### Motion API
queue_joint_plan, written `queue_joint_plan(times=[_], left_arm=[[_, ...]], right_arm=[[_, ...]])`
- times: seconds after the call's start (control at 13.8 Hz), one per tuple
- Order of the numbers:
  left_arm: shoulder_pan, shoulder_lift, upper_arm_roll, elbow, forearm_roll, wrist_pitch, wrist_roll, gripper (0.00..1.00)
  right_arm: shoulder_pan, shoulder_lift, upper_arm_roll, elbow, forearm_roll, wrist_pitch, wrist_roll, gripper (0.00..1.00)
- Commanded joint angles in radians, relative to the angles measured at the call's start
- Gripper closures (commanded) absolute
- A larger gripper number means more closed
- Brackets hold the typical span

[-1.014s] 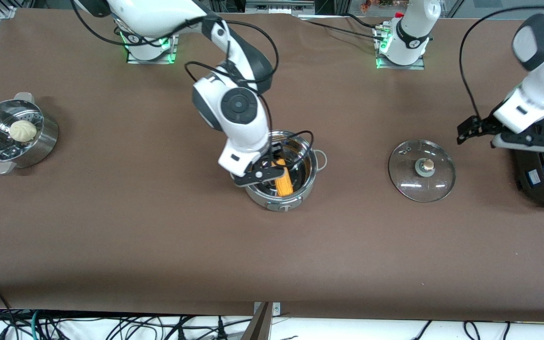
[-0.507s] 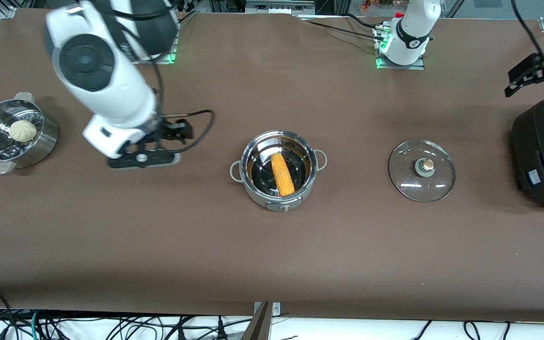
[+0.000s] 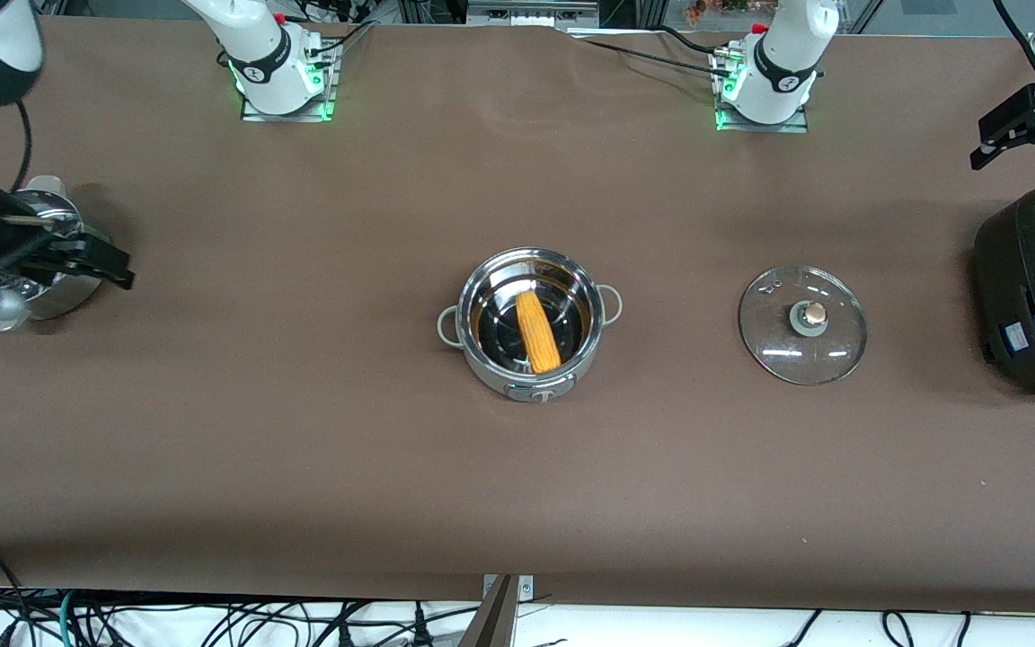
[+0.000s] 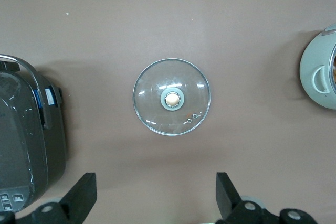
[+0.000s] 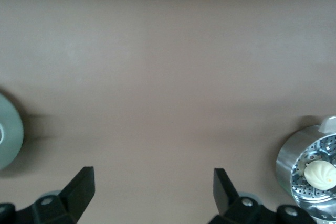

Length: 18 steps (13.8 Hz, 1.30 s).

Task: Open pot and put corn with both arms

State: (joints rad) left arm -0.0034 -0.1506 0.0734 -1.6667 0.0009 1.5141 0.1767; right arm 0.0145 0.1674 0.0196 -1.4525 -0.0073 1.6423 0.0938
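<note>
The steel pot (image 3: 531, 323) stands uncovered mid-table with the yellow corn (image 3: 537, 332) lying inside it. Its glass lid (image 3: 802, 323) lies flat on the table beside it, toward the left arm's end, and also shows in the left wrist view (image 4: 171, 97). My right gripper (image 3: 109, 265) is open and empty, up over the steel container at the right arm's end; its fingers (image 5: 79, 187) show wide apart. My left gripper (image 3: 1007, 130) is open and empty, high beside the black cooker; its fingers (image 4: 81, 198) are wide apart. The pot's edge shows in both wrist views (image 4: 320, 77) (image 5: 8, 132).
A steel container (image 3: 59, 288) holding a white bun (image 5: 320, 174) stands at the right arm's end of the table, partly hidden by my right hand. A large black cooker (image 3: 1034, 296) stands at the left arm's end and shows in the left wrist view (image 4: 26, 140).
My right gripper let go of the corn in the pot and swung away to over the steel container. My left gripper rose and drew back from beside the lid toward the cooker.
</note>
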Motion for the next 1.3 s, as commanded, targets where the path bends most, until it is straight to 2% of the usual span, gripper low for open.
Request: queue_joint_plan(times=[0.0, 0.29, 0.58, 0.87, 1.23], left_arm=[[0.006, 0.016, -0.007, 0.039, 0.016, -0.026, 0.003, 0.00], [0.006, 0.016, -0.007, 0.039, 0.016, -0.028, 0.003, 0.00], [0.006, 0.014, -0.007, 0.038, 0.016, -0.031, 0.003, 0.00], [0.006, 0.014, -0.007, 0.038, 0.016, -0.037, 0.003, 0.00], [0.008, 0.014, -0.006, 0.038, 0.016, -0.038, 0.003, 0.00]], right_arm=[[-0.005, -0.164, -0.030, -0.192, 0.030, 0.050, 0.011, 0.00], [-0.005, -0.180, -0.070, -0.241, 0.032, 0.037, 0.006, 0.00], [0.001, -0.203, -0.073, -0.284, 0.026, 0.037, 0.007, 0.00], [-0.002, -0.121, -0.073, -0.215, 0.023, 0.015, -0.121, 0.00], [-0.004, -0.114, -0.075, -0.210, 0.021, 0.016, -0.120, 0.00]])
